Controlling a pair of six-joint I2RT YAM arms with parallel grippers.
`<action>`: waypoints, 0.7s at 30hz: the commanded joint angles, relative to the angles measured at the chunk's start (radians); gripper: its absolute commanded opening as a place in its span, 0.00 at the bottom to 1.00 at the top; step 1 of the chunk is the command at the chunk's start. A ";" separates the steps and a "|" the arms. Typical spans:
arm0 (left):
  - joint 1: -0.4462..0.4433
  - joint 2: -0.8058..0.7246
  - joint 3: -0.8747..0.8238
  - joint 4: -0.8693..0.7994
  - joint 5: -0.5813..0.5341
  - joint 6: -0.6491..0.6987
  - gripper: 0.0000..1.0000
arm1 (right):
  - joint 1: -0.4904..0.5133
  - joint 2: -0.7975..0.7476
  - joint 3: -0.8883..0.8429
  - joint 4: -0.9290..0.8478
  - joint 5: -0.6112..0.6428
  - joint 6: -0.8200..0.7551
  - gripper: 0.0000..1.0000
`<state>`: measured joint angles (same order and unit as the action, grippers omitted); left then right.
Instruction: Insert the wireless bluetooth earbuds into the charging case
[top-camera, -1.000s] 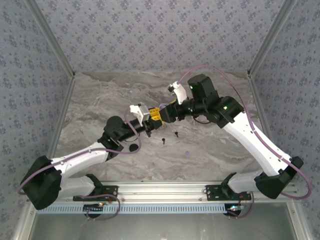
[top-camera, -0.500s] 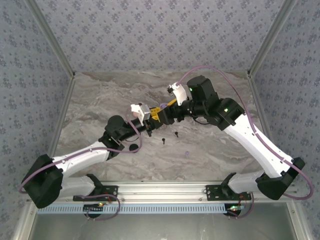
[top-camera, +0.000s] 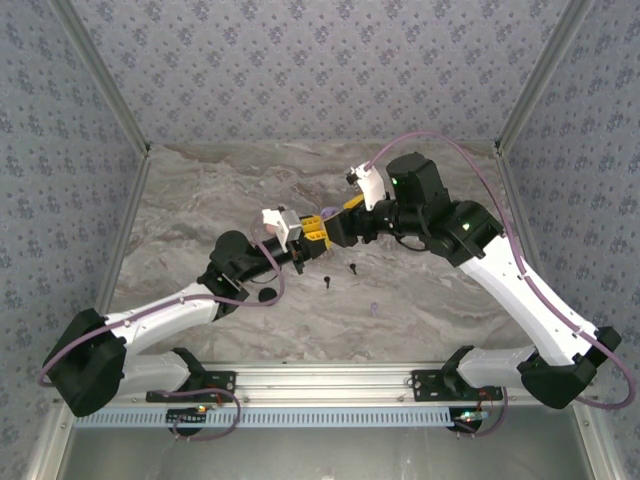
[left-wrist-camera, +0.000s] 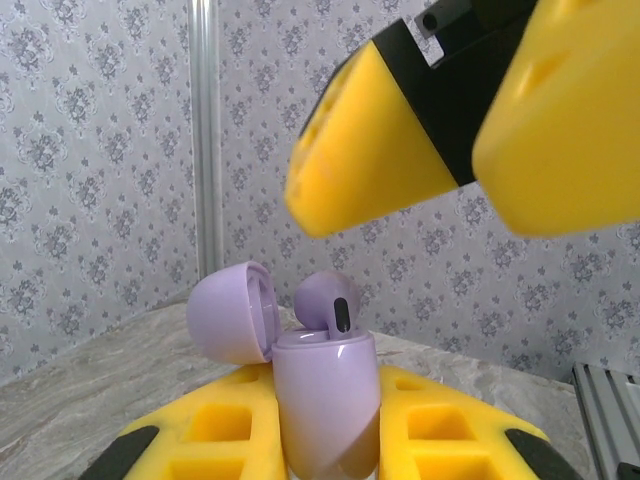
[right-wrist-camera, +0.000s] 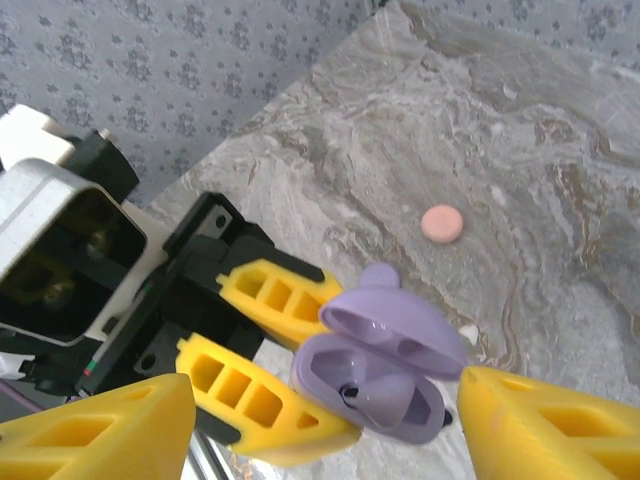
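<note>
The left gripper is clamped tight on the lavender charging case, its yellow pads pressing the case's two sides and holding it upright in the air over the middle of the tabletop. The lid is swung open to one side, and a lavender earbud sits in the case with its rounded head standing above the rim. The right gripper hangs just above the case with its jaws spread wide and nothing between them (the fingers clear the case on both sides, touching neither it nor the seated bud). On the tabletop below, toward the near edge, lie a black earbud and a second black earbud close together, and a loose lavender earbud lies nearer that edge, to their right. A pink disc rests flat on the marble beyond the case
</note>
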<state>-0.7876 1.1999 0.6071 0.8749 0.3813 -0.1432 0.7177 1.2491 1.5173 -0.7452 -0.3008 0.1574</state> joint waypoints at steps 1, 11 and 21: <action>-0.006 -0.012 0.022 0.047 -0.014 -0.006 0.00 | -0.007 -0.005 0.010 -0.078 -0.050 0.035 0.69; -0.006 0.007 0.061 0.141 0.042 0.084 0.00 | -0.079 -0.116 0.009 -0.008 -0.142 0.102 0.70; -0.006 0.044 0.128 0.164 0.074 0.094 0.00 | -0.076 -0.111 0.050 -0.034 -0.209 0.150 0.67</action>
<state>-0.7876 1.2331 0.6956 0.9829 0.4286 -0.0631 0.6334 1.1229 1.5459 -0.7715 -0.4759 0.2817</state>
